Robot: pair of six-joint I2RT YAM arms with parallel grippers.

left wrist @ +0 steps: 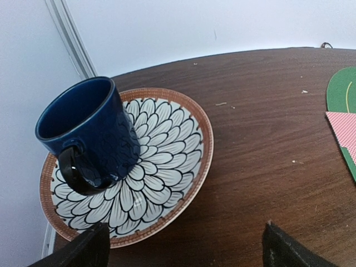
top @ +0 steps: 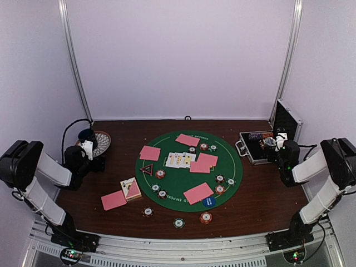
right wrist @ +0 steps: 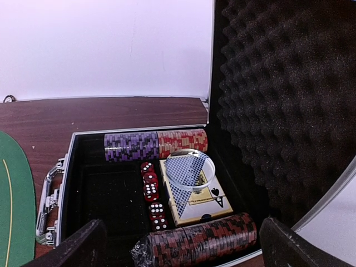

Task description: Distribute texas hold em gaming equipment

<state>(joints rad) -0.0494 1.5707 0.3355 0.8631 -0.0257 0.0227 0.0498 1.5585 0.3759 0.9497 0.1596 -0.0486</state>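
Pink-backed playing cards point(top: 198, 193) lie in several spots on the green mat, and one pink card point(top: 114, 200) lies off it at the front left beside a small deck point(top: 130, 189). Face-up cards point(top: 179, 160) sit at the mat's centre. Striped poker chips point(top: 160, 174) are scattered on the mat, and three chips point(top: 178, 223) lie on the wood in front of it. My left gripper point(top: 86, 147) point(left wrist: 186, 239) hangs open over the plate's edge, holding nothing. My right gripper point(top: 281, 139) point(right wrist: 182, 236) stands open above the open case, also holding nothing.
A blue mug point(left wrist: 89, 133) stands on a flower-patterned plate point(left wrist: 178, 133) at the back left. The metal case point(right wrist: 55, 183) at the right holds chip rolls point(right wrist: 200, 242), red dice point(right wrist: 151, 189), a boxed deck point(right wrist: 194, 200) and a clear disc point(right wrist: 191, 168). Its foam-lined lid point(right wrist: 283, 100) stands upright.
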